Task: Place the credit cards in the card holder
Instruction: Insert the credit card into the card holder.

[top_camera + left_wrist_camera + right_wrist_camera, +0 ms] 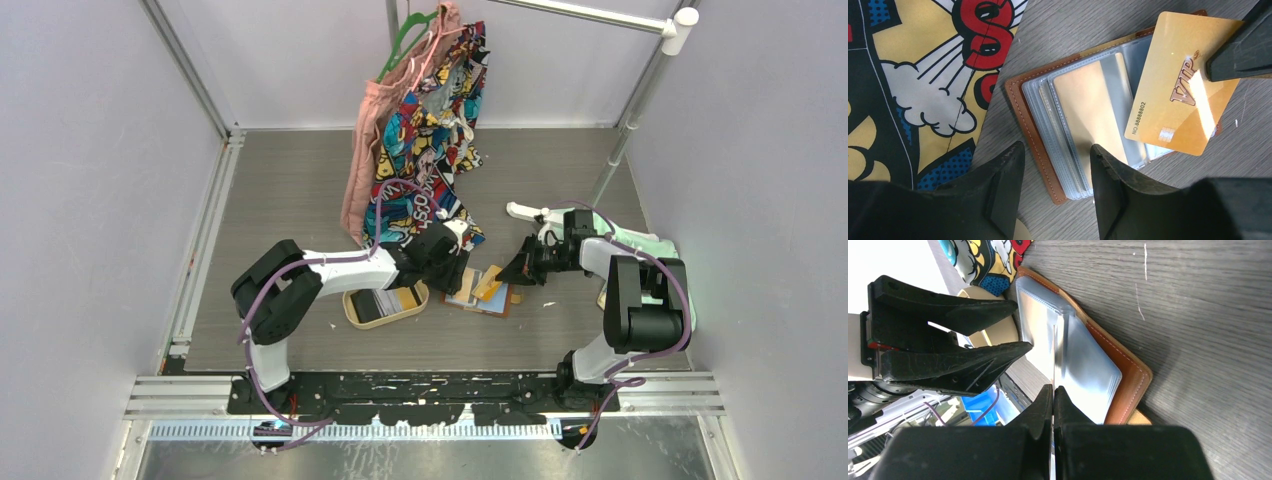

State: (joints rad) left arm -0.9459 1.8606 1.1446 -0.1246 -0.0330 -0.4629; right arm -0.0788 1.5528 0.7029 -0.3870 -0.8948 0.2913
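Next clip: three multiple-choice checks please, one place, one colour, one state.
1. The card holder lies: A. open on the table beside the tray; B. inside the tray; C. lifted off the table.
2. The card in the right gripper is: A. black; B. gold; C. white.
3. The left gripper is: A. shut on a card; B. shut on the holder; C. open.
1 A, it lies spread flat on the tabletop; 2 B, gold VIP face; 3 C, jaws apart, nothing clamped.
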